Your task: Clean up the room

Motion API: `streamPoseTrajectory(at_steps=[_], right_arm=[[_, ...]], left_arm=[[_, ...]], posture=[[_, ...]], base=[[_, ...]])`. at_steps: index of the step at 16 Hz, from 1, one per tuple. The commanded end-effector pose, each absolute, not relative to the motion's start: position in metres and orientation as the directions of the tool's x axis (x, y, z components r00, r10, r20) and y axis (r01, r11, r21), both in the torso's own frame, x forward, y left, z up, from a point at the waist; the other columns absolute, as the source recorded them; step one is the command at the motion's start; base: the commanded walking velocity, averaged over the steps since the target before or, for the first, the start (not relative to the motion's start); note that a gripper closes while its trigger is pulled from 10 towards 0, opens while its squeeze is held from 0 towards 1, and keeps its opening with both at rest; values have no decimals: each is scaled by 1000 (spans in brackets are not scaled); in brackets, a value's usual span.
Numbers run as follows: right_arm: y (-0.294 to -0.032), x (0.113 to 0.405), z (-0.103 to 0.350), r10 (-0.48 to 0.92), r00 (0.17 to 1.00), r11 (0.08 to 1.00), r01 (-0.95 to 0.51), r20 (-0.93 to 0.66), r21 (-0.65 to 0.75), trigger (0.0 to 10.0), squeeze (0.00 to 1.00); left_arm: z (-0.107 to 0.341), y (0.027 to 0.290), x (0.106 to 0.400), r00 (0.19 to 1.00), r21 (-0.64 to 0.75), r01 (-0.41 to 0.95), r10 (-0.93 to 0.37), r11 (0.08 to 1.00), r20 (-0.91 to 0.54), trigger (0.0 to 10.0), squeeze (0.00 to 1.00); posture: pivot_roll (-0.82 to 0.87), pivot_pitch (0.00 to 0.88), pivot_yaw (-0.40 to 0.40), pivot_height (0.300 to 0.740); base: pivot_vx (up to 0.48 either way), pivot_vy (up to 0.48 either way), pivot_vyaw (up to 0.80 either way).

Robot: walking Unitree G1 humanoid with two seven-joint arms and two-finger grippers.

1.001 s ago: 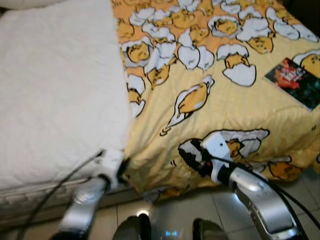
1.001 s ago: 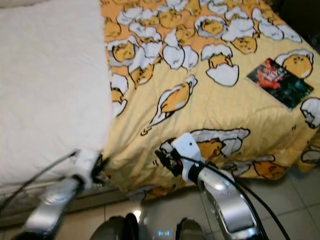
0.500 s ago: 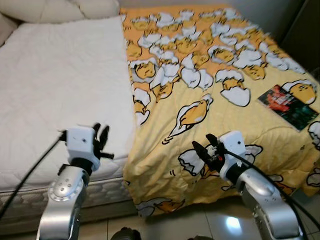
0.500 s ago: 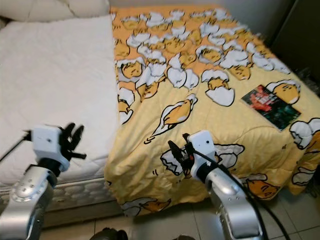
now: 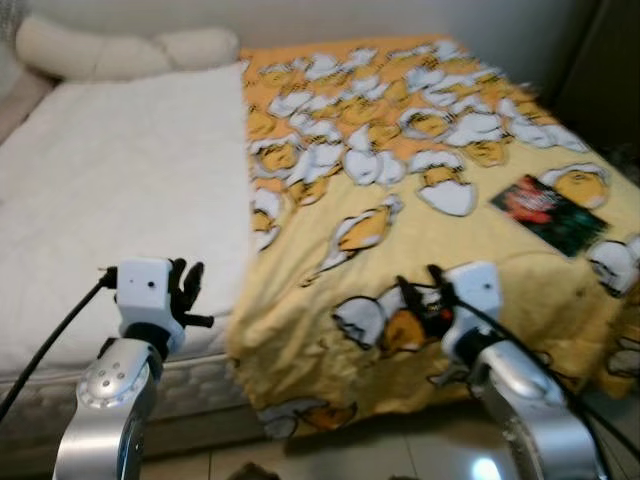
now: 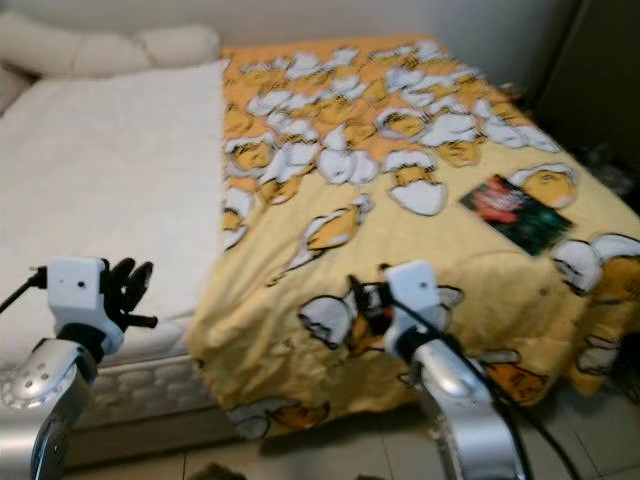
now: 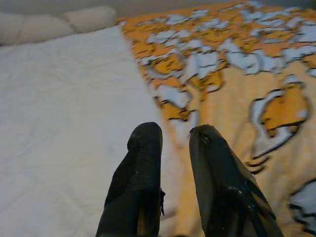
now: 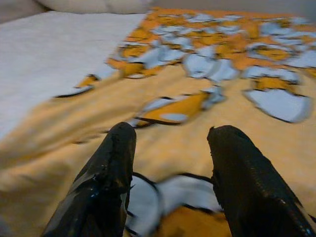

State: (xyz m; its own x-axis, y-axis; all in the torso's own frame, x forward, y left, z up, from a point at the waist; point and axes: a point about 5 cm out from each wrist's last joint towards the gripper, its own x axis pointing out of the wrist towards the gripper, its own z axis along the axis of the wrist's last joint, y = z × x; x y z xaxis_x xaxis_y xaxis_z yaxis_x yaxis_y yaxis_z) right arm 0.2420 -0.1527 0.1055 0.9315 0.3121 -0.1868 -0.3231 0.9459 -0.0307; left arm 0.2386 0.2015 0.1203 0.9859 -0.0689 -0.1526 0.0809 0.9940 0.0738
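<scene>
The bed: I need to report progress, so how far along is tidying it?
Done: the yellow blanket lies spread over one half of the bed. In hand: nothing; the left gripper and right gripper hover open at the foot edge. Left: the white mattress is uncovered, and a book lies on the blanket.

Two silver metal arms, each ending in a white boxy wrist block. Left gripper (image 5: 186, 283) and right gripper (image 5: 420, 298): long black fingers. Black cables trail from both wrists.
</scene>
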Motion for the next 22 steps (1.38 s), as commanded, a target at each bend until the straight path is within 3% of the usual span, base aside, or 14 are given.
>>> streamPoseTrajectory(at_steps=[1, 5, 6, 7, 8, 9, 12, 22], right_arm=[[-151, 242, 109, 309, 934, 946, -321, -178, -40, 10000, 0], [-154, 243, 109, 267, 947, 960, -277, -180, -34, 10000, 0], [-155, 245, 109, 252, 951, 965, -262, -179, -35, 10000, 0], [-158, 246, 107, 223, 958, 973, -231, -181, -23, 10000, 0], [-158, 247, 107, 217, 959, 975, -221, -180, -6, 10000, 98], [-158, 248, 107, 208, 962, 977, -211, -179, 2, 10000, 1000], [-162, 252, 104, 195, 962, 980, -201, -192, -9, 10000, 1000], [-184, 270, 108, 119, 976, 992, -124, -180, -18, 10000, 1000]], left_arm=[[119, 207, 237, 983, 96, 74, -57, 993, -172, 10000, 0], [112, 203, 233, 977, 93, 73, -52, 993, -205, 10000, 0], [110, 203, 232, 976, 90, 68, -47, 994, -215, 10000, 39], [108, 202, 232, 975, 94, 67, -46, 993, -217, 10000, 384], [107, 202, 232, 975, 90, 64, -43, 994, -218, 10000, 1000], [107, 200, 231, 975, 84, 58, -38, 995, -219, 10000, 1000], [107, 201, 231, 979, 114, 20, 3, 993, -202, 10000, 1000], [110, 199, 242, 986, 157, 15, 12, 988, -168, 10000, 1000]], posture=[[-55, 0, 73, 740], [-63, 0, 58, 740], [-68, 0, 52, 740], [-70, 0, 45, 740], [-72, 0, 39, 740], [-73, 0, 26, 740], [-63, 0, 0, 740], [-94, 0, -4, 740]], base=[[0, -394, 0], [0, -402, 0], [0, -420, 0], [0, -416, 0], [0, -420, 0], [0, -431, 0], [0, -436, 0], [0, -462, 800]])
